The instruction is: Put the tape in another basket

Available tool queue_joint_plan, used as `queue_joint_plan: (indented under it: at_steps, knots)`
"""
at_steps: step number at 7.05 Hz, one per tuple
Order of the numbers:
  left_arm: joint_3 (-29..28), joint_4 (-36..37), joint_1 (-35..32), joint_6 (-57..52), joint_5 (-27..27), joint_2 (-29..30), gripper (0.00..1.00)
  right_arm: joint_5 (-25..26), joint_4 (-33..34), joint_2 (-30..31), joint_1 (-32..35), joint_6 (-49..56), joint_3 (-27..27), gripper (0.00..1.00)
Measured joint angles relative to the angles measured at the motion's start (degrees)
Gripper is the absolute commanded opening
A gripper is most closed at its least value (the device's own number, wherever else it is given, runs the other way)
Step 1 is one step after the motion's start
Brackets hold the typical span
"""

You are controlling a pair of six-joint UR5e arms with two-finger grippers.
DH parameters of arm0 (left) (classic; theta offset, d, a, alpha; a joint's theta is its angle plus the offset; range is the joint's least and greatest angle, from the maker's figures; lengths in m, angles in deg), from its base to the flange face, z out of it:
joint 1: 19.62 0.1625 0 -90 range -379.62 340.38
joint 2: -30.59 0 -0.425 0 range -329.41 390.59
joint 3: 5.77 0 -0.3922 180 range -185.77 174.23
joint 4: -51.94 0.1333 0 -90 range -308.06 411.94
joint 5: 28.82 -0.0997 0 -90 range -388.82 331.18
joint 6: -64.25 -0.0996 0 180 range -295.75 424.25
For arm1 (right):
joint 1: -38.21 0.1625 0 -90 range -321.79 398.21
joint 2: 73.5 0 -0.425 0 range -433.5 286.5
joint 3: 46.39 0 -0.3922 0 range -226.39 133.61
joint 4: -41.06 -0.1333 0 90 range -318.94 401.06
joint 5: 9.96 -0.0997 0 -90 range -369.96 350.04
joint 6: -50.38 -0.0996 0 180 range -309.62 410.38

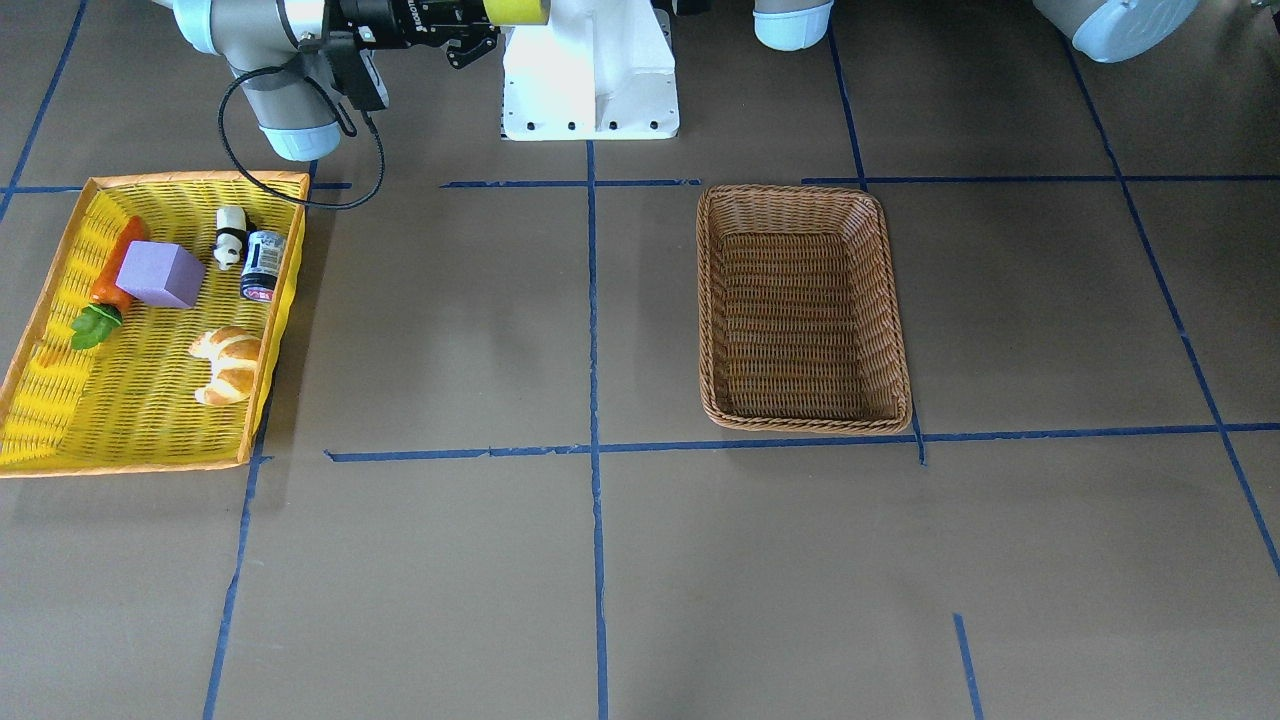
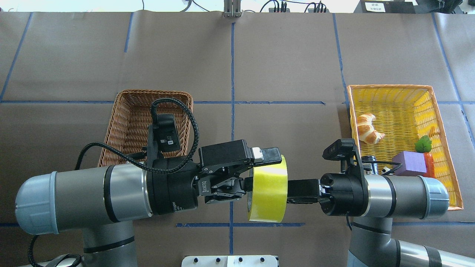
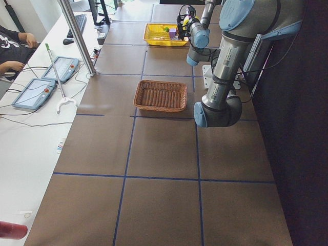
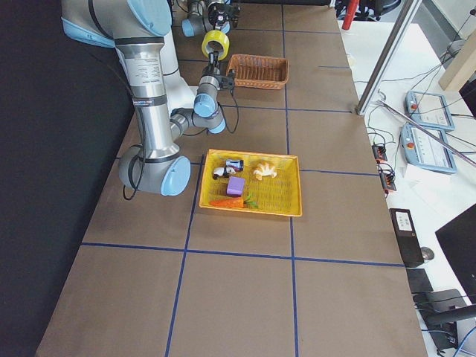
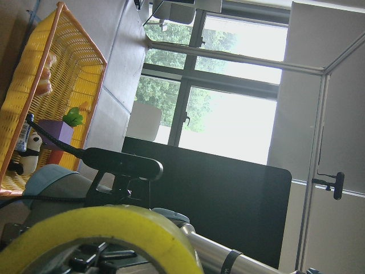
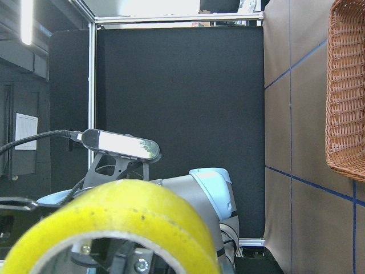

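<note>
One wide roll of tape [image 2: 268, 191], glossy translucent yellow-green film on a white core, hangs in the air above the middle of the table, near the robot's base. It stands on edge, with its hollow axis level and running from one arm to the other.

The right gripper [image 2: 293, 191] reaches in from the far side, its fingers close together and apparently pinching the roll's wall. The left gripper [image 2: 261, 170] faces it with fingers spread, one lying over the top rim, and seems not yet to clamp.

The basket [image 2: 122, 111], brown woven wicker, rectangular with rounded corners and raised sides, sits beyond and beneath the left arm, so that arm is far nearer to it. The yellow tray [image 2: 441, 122] lies well apart, on the right arm's side.
</note>
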Motion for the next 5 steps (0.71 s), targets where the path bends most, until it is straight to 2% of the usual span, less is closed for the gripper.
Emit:
queue_joint_plan:
  at_steps: [1, 2, 3, 5]
  knots:
    - [-0.02, -0.02, 0.02, 0.00, 0.00, 0.02, 0.50, 0.00, 0.00, -0.03, -0.02, 0.00, 0.00, 0.00]
    - [-0.03, -0.02, 0.02, 0.00, 0.00, 0.05, 0.25, 0.00, 0.00, -0.06, -0.03, 0.00, 0.00, 0.00]
    - [-0.07, -0.03, 0.02, 0.00, 0.00, 0.05, 0.15, 0.00, 0.00, -0.06, -0.03, 0.00, 0.00, 0.00]
    - [-0.15, -0.02, 0.05, -0.12, 0.01, -0.04, 0.07, 0.03, -0.02, -0.11, -0.02, -0.02, -0.02, 0.03]
